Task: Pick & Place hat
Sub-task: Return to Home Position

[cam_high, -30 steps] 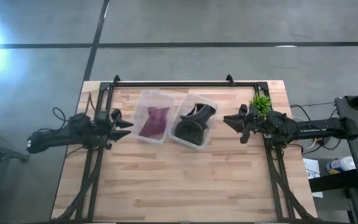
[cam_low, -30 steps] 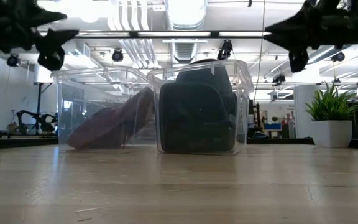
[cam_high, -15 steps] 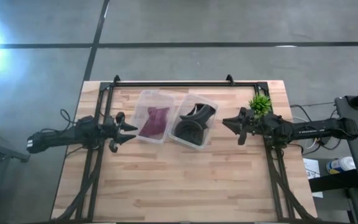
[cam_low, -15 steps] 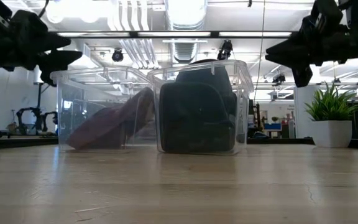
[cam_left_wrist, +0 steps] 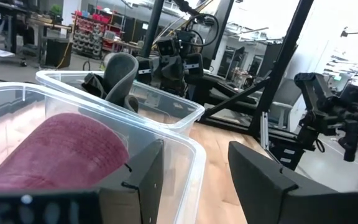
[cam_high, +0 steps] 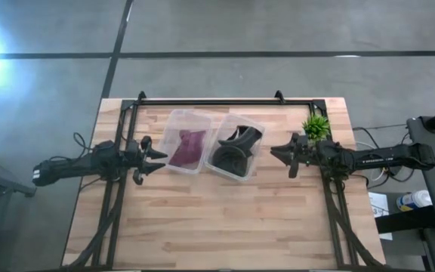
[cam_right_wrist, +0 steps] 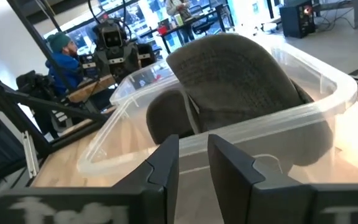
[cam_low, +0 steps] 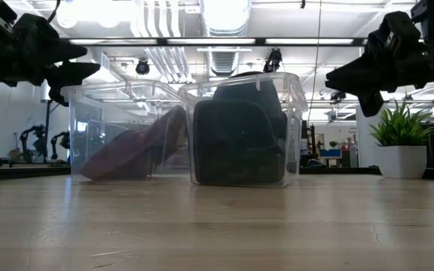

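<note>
Two clear plastic bins stand side by side at the middle of the table. The left bin holds a maroon hat that leans against its wall. The right bin holds a dark grey hat whose top sticks up above the rim. My left gripper hovers open just left of the maroon hat's bin. My right gripper hovers just right of the dark hat's bin, with a narrow gap between its fingers. Both are above the table.
A small potted plant stands near the table's right edge, just behind my right arm. A black frame runs along the far edge and down both sides. Bare wooden table lies on the near side of the bins.
My right gripper has come down. My left gripper has dropped and shifted slightly toward the near edge and the maroon hat's bin, then held still. The bins and hats have stayed where they were.
</note>
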`<action>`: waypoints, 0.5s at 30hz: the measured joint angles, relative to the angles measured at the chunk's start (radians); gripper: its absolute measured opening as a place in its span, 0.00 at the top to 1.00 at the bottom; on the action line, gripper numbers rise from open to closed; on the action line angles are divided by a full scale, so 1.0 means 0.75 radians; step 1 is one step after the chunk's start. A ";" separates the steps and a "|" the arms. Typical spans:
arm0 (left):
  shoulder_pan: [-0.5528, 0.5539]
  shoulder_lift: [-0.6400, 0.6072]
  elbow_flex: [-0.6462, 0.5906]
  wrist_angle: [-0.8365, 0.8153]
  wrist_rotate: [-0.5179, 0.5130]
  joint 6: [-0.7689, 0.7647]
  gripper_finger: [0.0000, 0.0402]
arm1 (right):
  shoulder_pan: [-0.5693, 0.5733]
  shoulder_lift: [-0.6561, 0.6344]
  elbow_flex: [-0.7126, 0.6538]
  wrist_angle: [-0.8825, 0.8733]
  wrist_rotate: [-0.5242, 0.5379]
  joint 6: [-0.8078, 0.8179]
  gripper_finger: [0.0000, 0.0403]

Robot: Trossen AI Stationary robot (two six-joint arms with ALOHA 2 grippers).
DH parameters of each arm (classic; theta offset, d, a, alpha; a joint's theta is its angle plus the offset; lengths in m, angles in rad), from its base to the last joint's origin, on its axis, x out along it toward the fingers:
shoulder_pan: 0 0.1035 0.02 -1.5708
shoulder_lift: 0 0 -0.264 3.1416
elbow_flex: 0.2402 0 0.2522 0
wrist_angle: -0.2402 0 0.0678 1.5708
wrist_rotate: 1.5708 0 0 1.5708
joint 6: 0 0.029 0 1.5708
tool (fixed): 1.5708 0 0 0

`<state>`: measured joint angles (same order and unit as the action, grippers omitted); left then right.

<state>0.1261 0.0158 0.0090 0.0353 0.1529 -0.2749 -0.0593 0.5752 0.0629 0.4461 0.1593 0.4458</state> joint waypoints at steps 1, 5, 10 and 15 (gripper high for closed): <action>0.000 0.000 0.000 0.000 0.000 0.000 0.57 | 0.000 -0.006 -0.007 -0.001 0.000 0.000 0.79; 0.000 0.000 0.000 0.000 0.003 -0.003 0.57 | 0.000 -0.005 -0.023 0.002 -0.002 0.000 0.81; 0.000 0.000 -0.001 0.000 0.003 -0.004 0.57 | -0.001 -0.001 -0.027 -0.016 -0.003 0.000 0.82; 0.000 0.000 -0.001 0.001 0.004 -0.004 0.57 | -0.001 -0.054 -0.027 -0.042 -0.004 0.000 0.82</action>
<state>0.1261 0.0158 0.0086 0.0360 0.1557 -0.2775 -0.0601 0.5344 0.0425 0.4146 0.1565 0.4458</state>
